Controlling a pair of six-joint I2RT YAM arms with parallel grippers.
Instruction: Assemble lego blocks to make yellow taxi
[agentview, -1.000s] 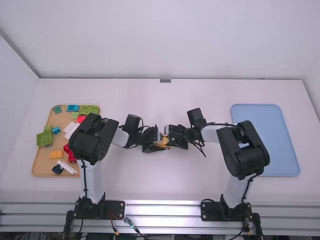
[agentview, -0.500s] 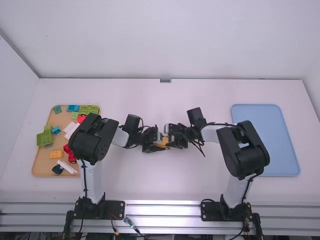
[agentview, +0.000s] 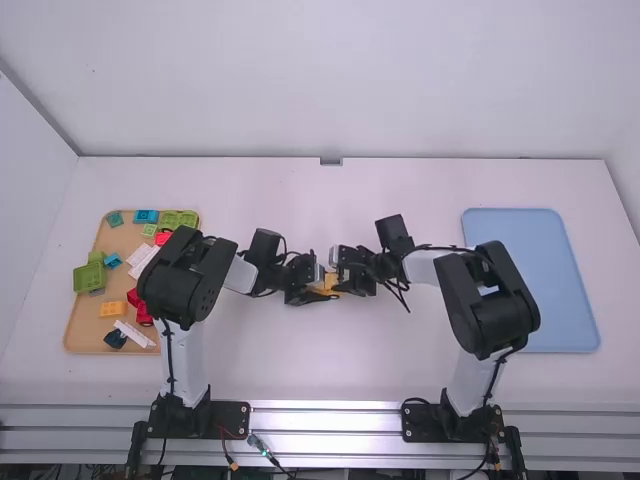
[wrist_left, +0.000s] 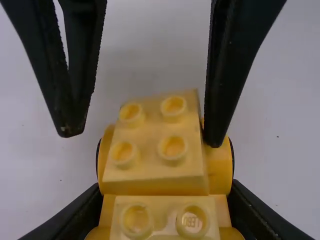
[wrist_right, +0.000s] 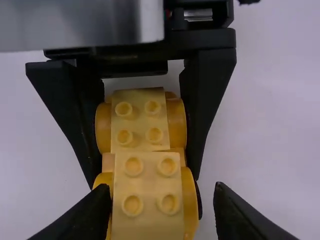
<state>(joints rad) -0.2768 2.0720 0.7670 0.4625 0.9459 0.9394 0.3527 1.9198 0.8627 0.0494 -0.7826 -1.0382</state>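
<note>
My left gripper (agentview: 316, 286) and right gripper (agentview: 346, 280) meet at the middle of the table, around the yellow block car (agentview: 331, 282). In the left wrist view, the left gripper (wrist_left: 166, 187) is shut on the car (wrist_left: 119, 215) across its yellow wheels. A pale-yellow four-stud brick (wrist_left: 157, 167) sits on top at the far part, slightly askew. In the right wrist view, the right gripper (wrist_right: 162, 189) stands open around the near brick (wrist_right: 151, 225), with a gap beside the right-hand wheel. Another four-stud brick (wrist_right: 140, 121) lies between the left gripper's fingers.
An orange-brown tray (agentview: 84, 325) at the left holds several loose bricks in green, blue, red, white and orange, partly under the left arm. A light-blue tray (agentview: 562, 280) lies at the right, behind and beside the right arm.
My right gripper has shifted very slightly away from the camera at the car. The left arm has kept still with its hold.
</note>
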